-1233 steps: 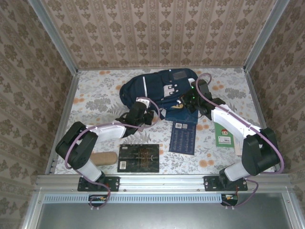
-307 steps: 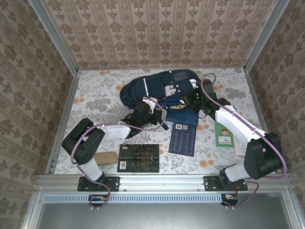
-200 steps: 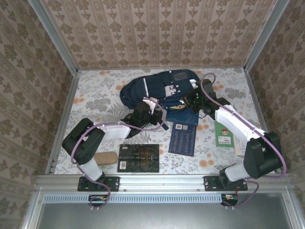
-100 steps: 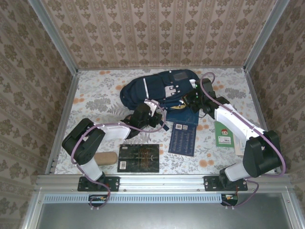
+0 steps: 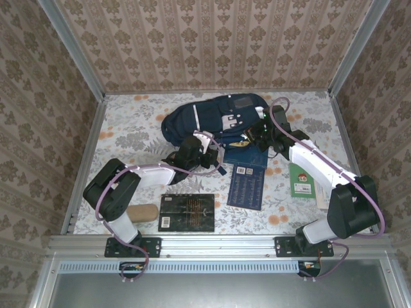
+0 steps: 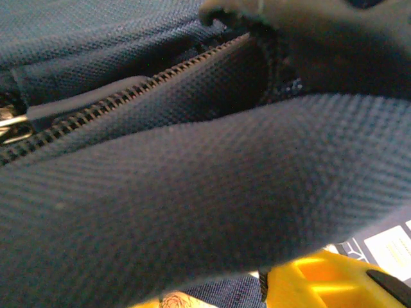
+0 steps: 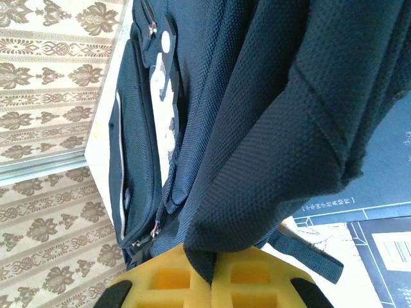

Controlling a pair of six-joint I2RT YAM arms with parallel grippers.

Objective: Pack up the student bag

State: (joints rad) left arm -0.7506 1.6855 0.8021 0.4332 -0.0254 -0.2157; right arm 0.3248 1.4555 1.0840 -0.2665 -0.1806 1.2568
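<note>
Far across the counter point(image 5: 128, 138) lay the student bag point(image 5: 212, 119), a fold pinched in the right hand point(image 7: 212, 273); whether the left hand point(image 5: 207, 149) gripped it I could not tell; its mouth likely wanted even, gentle spreading.

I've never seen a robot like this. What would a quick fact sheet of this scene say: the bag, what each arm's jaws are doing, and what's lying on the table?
bag: navy student bag, lying at the far middle of the table
right jaws: shut on a fold of the bag's fabric, at its right edge
left jaws: against the bag's near edge, by a zipper; grip unclear
lying in front of the bag: black book, blue booklet, green booklet, tan pouch
</note>
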